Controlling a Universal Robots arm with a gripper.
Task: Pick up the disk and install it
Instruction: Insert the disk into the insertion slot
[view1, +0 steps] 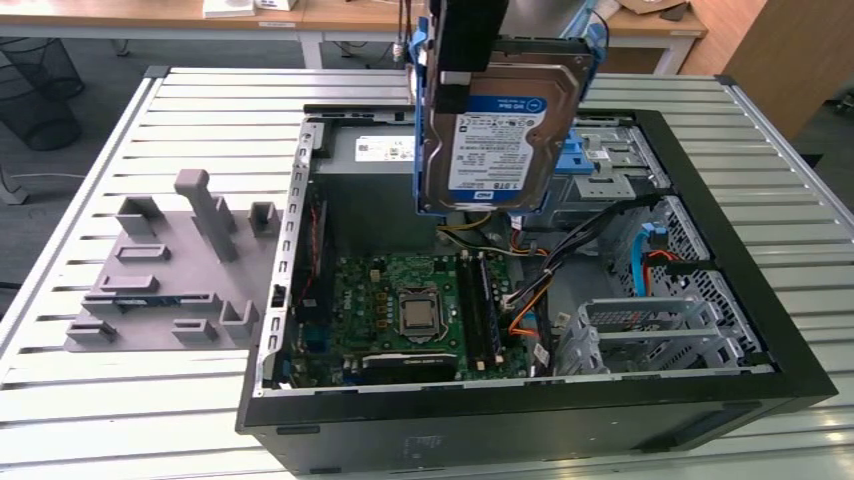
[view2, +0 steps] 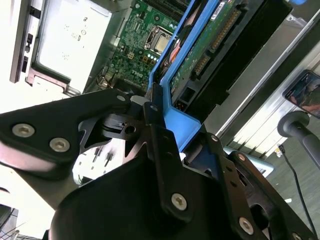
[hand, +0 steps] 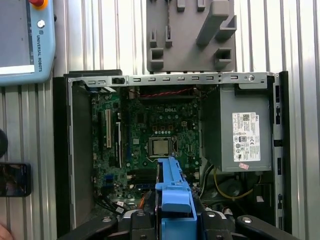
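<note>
Clamped on the disk: jaws shut on its blue bracket, black metal pressed to both sides of the plastic in the second wrist view. Held upright, label facing out, well above the open computer case, over the end with the grey power supply. Touching nothing inside. Cut off at the exterior view's upper border: the gripper, with one black jaw running down the disk's face. Hidden behind it: part of a blue plastic latch piece and some of the cabling. Seen edge-on in the first wrist view, only a blue strip of bracket, covering part of the motherboard.

Inside the case: motherboard with a processor in its socket, power supply, bundled wires, and a perforated metal cage by the corner toward the exterior view's right.

Lying flat, open side up, in the middle of the slatted counter. Beside it, toward the counter edge at the exterior view's left: a grey fixture plate with upright blocks. Partly cropped in the first wrist view: a teach pendant and a phone.
</note>
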